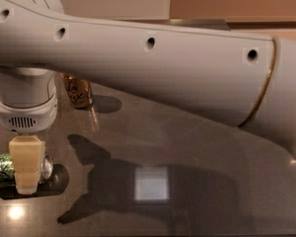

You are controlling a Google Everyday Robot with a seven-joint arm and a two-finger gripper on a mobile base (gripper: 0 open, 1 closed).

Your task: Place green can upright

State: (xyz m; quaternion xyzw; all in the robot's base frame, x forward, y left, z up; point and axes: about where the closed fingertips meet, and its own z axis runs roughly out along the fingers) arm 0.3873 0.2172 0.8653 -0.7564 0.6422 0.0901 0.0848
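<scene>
The green can lies on its side at the left edge of the dark table, its silver top rim pointing right. My gripper hangs from the wrist above it. One cream finger crosses the front of the can near its top end, and the other finger is hidden behind the can. The gripper is open, not shut on the can, which sits just above its shadow. My arm spans the whole upper part of the view.
A brown-gold can stands upright behind the gripper, partly hidden by my arm. A bright square light reflection lies on the table's middle. The arm's shadow falls across the front of the table.
</scene>
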